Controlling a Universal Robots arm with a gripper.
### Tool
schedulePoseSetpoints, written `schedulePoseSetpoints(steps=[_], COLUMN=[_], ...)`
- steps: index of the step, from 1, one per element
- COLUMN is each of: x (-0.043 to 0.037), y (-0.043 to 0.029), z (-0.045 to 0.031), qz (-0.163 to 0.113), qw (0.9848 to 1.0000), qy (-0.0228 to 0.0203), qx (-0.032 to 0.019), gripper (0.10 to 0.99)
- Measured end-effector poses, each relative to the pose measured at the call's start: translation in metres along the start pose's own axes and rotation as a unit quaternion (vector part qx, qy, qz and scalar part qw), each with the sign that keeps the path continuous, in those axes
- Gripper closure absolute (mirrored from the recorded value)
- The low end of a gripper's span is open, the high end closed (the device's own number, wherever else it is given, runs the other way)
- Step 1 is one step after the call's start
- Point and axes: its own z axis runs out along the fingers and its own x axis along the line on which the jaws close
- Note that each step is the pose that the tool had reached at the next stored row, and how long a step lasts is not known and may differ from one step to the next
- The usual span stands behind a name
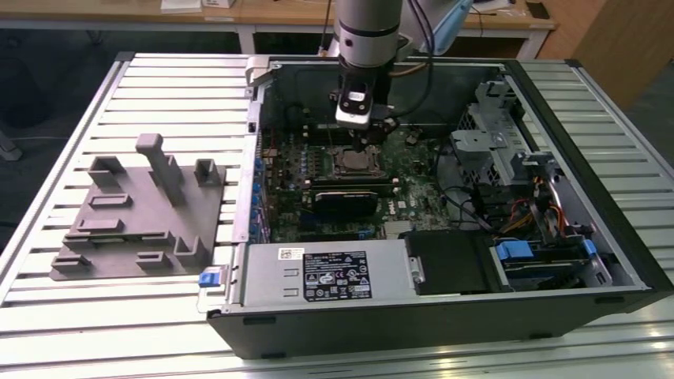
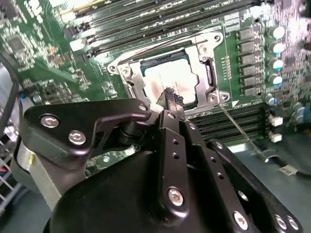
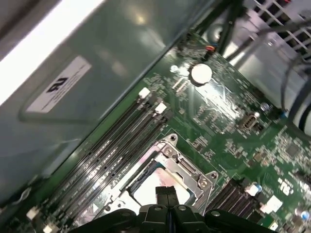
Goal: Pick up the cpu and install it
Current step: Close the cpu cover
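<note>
Inside an open desktop computer case (image 1: 421,320) lying on a slatted metal table (image 1: 169,87), the arm's gripper (image 1: 368,142) hangs over the processor socket in the upper centre of the exterior view. Both wrist views show its black fingertips (image 2: 170,94) pressed together with nothing between them. They sit just above the cpu (image 2: 167,77), and whether they touch it cannot be told.

The cpu (image 1: 351,162), pale and silvery, lies flat in the socket on the green motherboard (image 1: 411,189), ringed by the socket's metal frame (image 2: 206,73). In the first wrist view the gripper (image 3: 165,190) sits over the chip's pale top (image 3: 143,193), with the frame (image 3: 184,165) around it. Rows of black memory slots (image 3: 112,145) run alongside, and a round coin battery (image 3: 200,73) sits further off.

A black heatsink block (image 1: 342,201) lies just below the socket in the exterior view. Below that, a grey power supply box (image 1: 263,280) carries a white label (image 1: 337,275) with dark print. A second white sticker (image 3: 58,85) with a bold black mark is fixed to the case wall in the first wrist view.

On the exterior view's left, right beside the case, a grey fixture plate (image 1: 137,213) rests on the table.
</note>
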Motion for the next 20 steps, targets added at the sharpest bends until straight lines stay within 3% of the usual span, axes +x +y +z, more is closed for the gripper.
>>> schedulePoseSetpoints(steps=[5, 10, 15, 20], x=[0.0, 0.0, 0.0, 0.0], y=[0.0, 0.0, 0.0, -0.0001], z=[0.0003, 0.0006, 0.0009, 0.0017], qz=[-0.045, -0.09, -0.136, -0.18], qw=[0.999, 0.9959, 0.9907, 0.9836], qy=[0.0019, 0.0038, 0.0057, 0.0076], qx=[-0.0014, -0.0028, -0.0042, -0.0056], gripper=[0.98, 0.98, 0.98, 0.98])
